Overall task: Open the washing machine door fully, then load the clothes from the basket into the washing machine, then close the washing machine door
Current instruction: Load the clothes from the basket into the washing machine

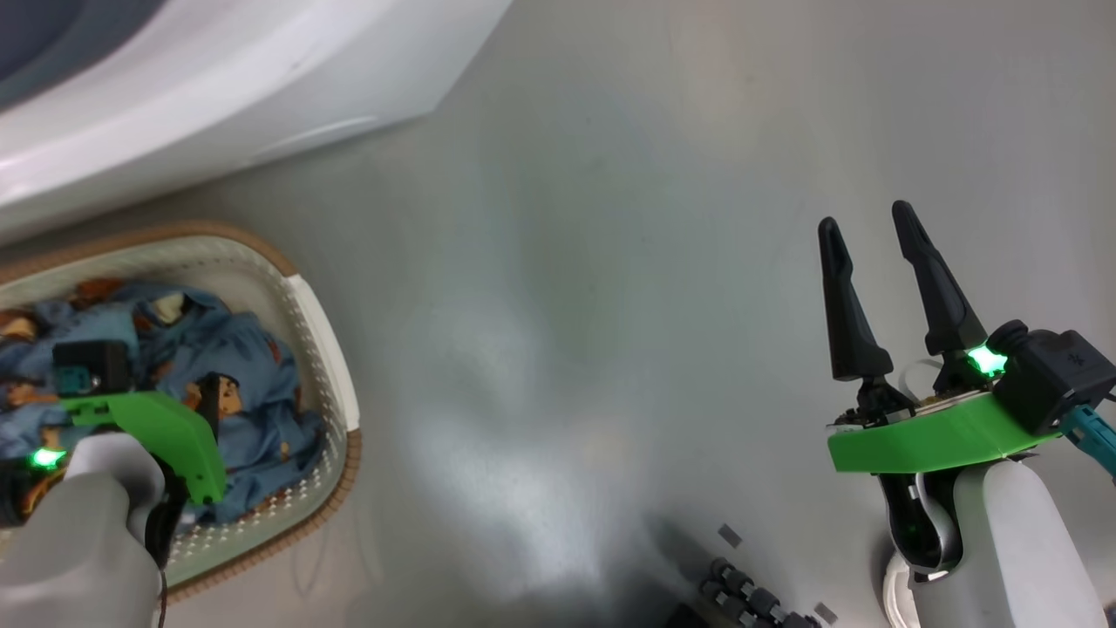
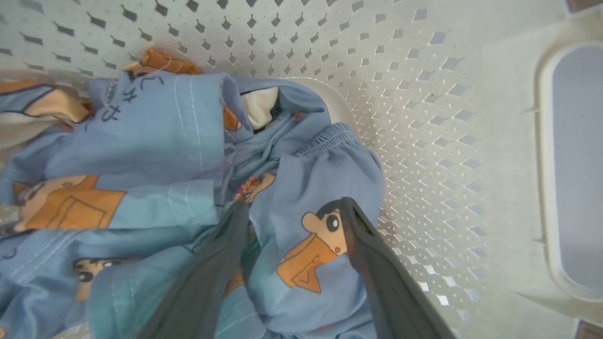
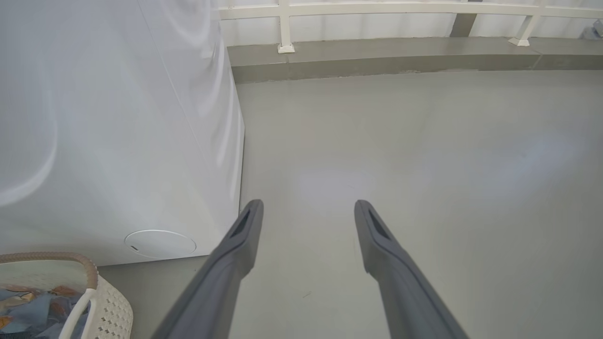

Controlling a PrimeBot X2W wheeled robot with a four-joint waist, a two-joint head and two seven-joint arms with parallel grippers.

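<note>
Left gripper point(image 2: 294, 205) is hanging down inside the small cream-white perforated plastic basket with brown woven rim point(image 2: 400, 117). Its long dark fingers are standing wide apart, one on either side of a fold of the light blue cartoon-face-print clothes point(image 2: 141, 141), and are not pinching it. The clothes are lying bunched in the basket. The bare perforated wall and the handle slot are showing to the right in the left wrist view.

The basket is sitting on the glossy grey floor point(image 1: 610, 305), near the lower front edge of the big white boxy washing machine point(image 3: 118, 117), short of its corner.

Right gripper point(image 1: 865, 220) is hovering over bare floor, well apart from the basket, jaws wide and holding nothing. Open floor is running from the machine's corner edge out to a low grey kerb point(image 3: 400, 56), with a white railing point(image 3: 377, 8) standing on it at the far side.
</note>
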